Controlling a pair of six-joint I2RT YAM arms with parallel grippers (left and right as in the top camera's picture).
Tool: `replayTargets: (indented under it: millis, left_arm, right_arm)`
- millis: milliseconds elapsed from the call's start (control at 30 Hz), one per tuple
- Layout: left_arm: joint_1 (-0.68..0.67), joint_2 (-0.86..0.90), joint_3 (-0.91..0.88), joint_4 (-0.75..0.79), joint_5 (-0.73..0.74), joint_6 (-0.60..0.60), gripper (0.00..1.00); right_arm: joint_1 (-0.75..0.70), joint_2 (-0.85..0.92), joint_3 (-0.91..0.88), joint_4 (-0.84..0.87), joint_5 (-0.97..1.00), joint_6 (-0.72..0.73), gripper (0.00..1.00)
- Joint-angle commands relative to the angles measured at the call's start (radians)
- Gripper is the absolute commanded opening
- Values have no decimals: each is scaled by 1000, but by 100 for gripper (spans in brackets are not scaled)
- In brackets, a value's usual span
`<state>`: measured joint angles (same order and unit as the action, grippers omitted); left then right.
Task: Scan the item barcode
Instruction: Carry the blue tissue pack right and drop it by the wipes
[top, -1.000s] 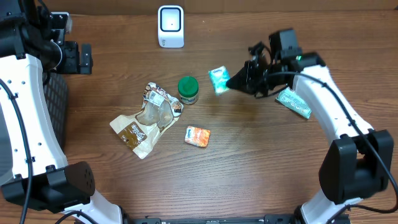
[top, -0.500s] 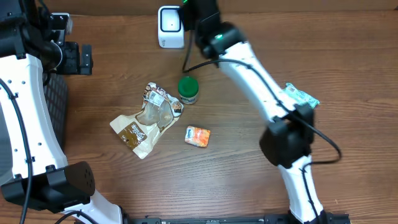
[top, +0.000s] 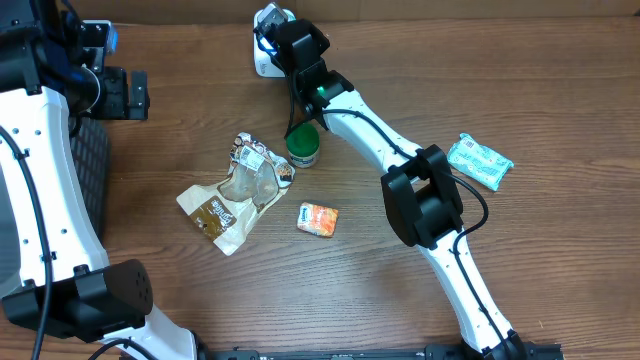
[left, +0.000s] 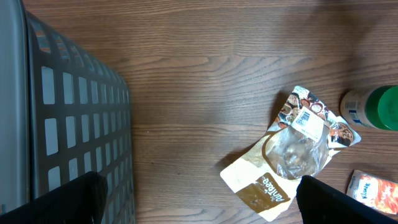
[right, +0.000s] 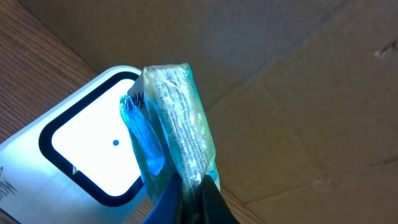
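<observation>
Scanner (right: 87, 155) rear; jar (top: 303, 145), pouch (top: 236, 195), orange packet (top: 318, 219) crowd centre.

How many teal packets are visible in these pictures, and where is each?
2. One teal packet lies on the table, at the right. The second packet is pinched in the right end effector, in front of the white scanner. Others may be hidden.

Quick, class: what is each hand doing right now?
Left hand: open, holding nothing.
Right hand: closed on the teal packet, at the scanner.

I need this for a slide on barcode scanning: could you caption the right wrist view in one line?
The right tool holds a teal packet edge-on in front of the white scanner.
</observation>
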<state>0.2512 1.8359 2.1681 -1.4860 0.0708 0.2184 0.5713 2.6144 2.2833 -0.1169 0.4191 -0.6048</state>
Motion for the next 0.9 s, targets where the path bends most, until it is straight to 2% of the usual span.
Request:
replayTargets:
  millis: [0,133,233,267,333,467,533,600,667,733,867]
  left_arm:
    - [3,3,5,2,7,21,100]
    - [3,3,5,2,7,21,100]
    - [3,3,5,2,7,21,100]
    - [3,3,5,2,7,21,99]
    - [3,3,5,2,7,21,100]
    - [3,3,5,2,7,21,100]
    - [3,3,5,2,7,21,100]
    - [3,3,5,2,7,21,99]
    - [3,3,5,2,7,21,99]
    - [3,3,5,2,7,21,100]
    - [3,3,5,2,7,21,99]
  right_arm:
    - [15,-3,8,11,7,-52,4]
    - [32,-19,8,10,5,-37,4]
    - [26,-109,8,-65,-67,122,4]
    - [17,-197,8,-168,-97,234,4]
    - [6,-306,8,-315,-142,354,4]
    - [-84,-552,8,-703,-342,703,4]
    - [-195,-634,8,-956,-459,835,4]
    - [-323,-622,-5,-1197,-467,890,4]
    - [-409,-589,-106,-1266,-470,893,4]
    - [-497,-573,-328,-1203,-478,893,4]
    - [-613,-573,-535,-1132,-478,893,4]
